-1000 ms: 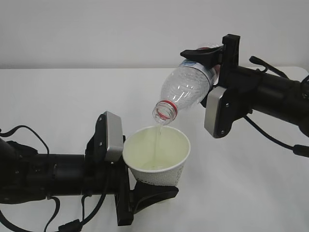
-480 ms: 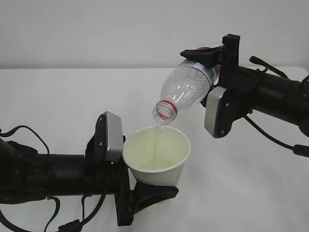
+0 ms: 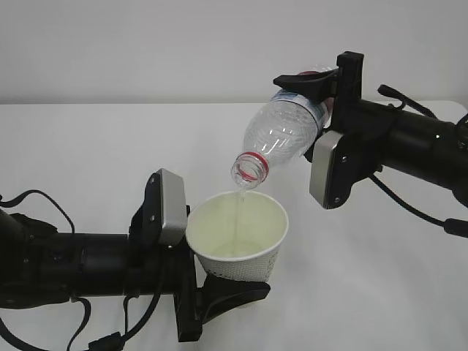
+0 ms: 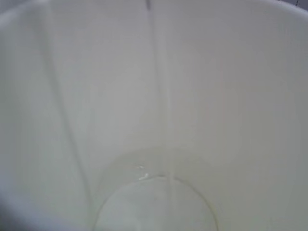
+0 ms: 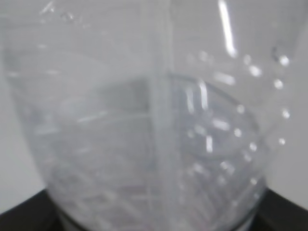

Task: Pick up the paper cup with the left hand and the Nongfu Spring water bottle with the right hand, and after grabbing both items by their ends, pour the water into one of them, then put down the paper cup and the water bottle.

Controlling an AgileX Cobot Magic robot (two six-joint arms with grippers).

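Left claw [image 3: 212, 281]: pinched cup [image 3: 238, 238] at its base, cup upright, off the table [image 3: 88, 161].
Right claw [image 3: 322, 95]: clamped on bottle [image 3: 281, 135] at its bottom end.
Bottle: tilted, mouth down, just above cup rim, uncapped.
Water [image 3: 238, 219]: thin stream fell from bottle into cup; pooled at cup bottom [image 4: 154, 202].
Cup: below-left of bottle.

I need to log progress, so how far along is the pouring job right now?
Done: the left gripper holds the paper cup and the right gripper holds the tilted bottle, both lifted. In hand: a thin stream of water runs from the bottle mouth into the cup, pooling at its bottom. Left: finish pouring, then set both down on the table.
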